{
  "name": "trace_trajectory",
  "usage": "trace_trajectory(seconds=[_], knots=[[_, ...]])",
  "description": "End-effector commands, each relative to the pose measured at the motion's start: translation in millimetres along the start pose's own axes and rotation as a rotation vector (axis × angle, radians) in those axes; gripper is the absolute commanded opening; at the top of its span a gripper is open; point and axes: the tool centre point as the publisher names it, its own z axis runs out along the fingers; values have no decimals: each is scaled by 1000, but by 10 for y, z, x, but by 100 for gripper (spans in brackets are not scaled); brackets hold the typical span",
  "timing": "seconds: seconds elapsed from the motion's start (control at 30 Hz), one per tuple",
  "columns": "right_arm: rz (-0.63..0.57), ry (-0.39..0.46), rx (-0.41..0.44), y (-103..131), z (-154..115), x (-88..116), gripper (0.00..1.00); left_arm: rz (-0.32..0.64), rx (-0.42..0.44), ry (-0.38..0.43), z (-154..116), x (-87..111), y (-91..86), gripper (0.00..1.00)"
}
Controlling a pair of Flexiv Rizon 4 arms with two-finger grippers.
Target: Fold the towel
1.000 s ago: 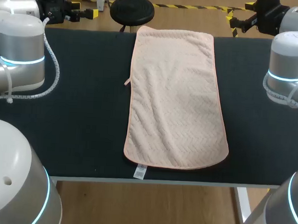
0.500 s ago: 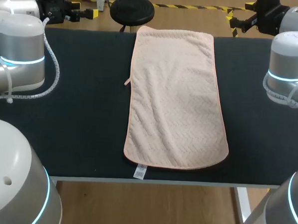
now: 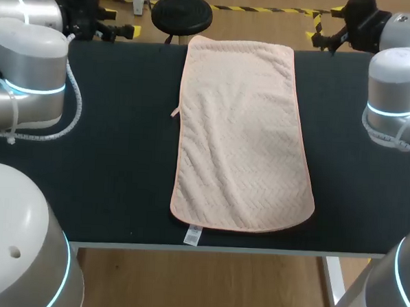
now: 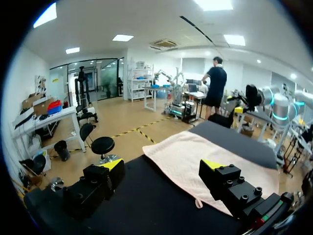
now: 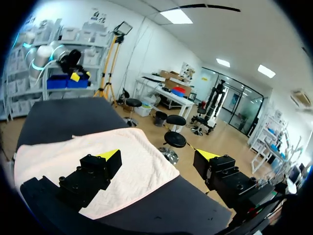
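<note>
- Since the towel (image 3: 244,135) lies fully spread and neither arm touches it, I judge the fold not yet begun; the step in hand is the approach.
- The dark tabletop (image 3: 107,176) carries the towel directly, in no tray or bin.
- The towel is pale pink and flat. Its long sides run near to far down the middle. Its far short edge sits at the tabletop's far edge, and its rounded near edge lies close to the near edge.
- The left tool (image 4: 164,166) hangs at the far left edge of the tabletop, fingers spread wide with nothing between them, well apart from the cloth.
- The right tool (image 5: 157,155) hangs at the far right edge, likewise released and empty, with the towel's far corner ahead of it.
- The next move likely calls for each tool to come down on a corner of one short edge. Each would pinch the hem, which lies flush on the surface, then lift it and carry it over to meet the opposite edge.
- A small white tag (image 3: 193,234) sticks out from the near edge, and a little loop (image 3: 174,113) from the left long side.
</note>
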Motion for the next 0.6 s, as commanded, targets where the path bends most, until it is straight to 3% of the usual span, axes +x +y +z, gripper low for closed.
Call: trace_trajectory(seconds=[0.03, 0.1, 0.3, 0.37, 0.6], knots=[[-353, 241, 336, -11, 38, -17, 100, 263, -419, 102, 183, 3, 2, 100], [-435, 276, 400, -60, 34, 29, 100, 324, -524, 141, 232, 48, 55, 100], [-490, 372, 517, -214, 30, 116, 100, 684, -774, 209, 313, 314, 238, 100], [-475, 377, 523, -242, 34, 123, 100, 740, -782, 230, 326, 364, 278, 100], [-475, 377, 523, -242, 34, 123, 100, 740, -782, 230, 326, 364, 278, 100]])
